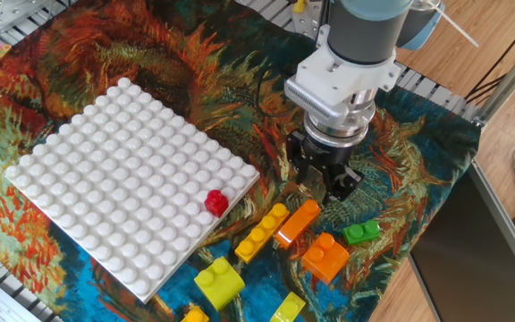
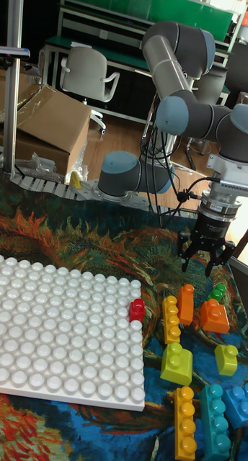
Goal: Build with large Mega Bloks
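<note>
Lime-green 2-stud brick (image 1: 218, 279) on desk, yellow bar (image 1: 261, 233) & orange bar (image 1: 297, 223) side by side behind it, red 1-stud cube (image 1: 215, 203) on white baseplate (image 1: 105, 179) rt corner, end effector (image 1: 323, 182) above bricks, fingers apart, empty.

End effector (image 1: 326, 182) (image 2: 204, 259) pointing down, fingers spread, empty.
</note>
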You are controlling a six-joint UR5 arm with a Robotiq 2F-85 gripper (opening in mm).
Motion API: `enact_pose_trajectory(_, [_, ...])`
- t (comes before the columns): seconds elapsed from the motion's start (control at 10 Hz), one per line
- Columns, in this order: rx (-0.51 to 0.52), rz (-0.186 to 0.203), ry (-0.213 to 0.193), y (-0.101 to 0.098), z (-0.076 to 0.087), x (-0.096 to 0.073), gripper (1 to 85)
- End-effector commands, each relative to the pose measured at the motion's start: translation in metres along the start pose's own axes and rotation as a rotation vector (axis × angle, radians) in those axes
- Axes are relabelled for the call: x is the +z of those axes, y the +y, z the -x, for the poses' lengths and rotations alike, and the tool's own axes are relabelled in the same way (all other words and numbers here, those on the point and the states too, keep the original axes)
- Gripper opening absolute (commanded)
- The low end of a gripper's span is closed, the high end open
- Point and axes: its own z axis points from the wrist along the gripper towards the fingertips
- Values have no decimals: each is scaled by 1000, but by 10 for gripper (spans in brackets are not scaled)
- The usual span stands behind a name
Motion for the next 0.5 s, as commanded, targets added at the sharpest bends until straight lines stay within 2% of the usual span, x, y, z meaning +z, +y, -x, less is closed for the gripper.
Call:
enact_pose_trajectory(0.0, [-32, -8, 5, -4, -4, -1, 557])
enact_pose_trajectory(0.2, [-30, -26, 22, -5, -5, 5, 557])
enact_pose_trajectory(0.4, [-23, -21, 28, 2, -1, 15, 557])
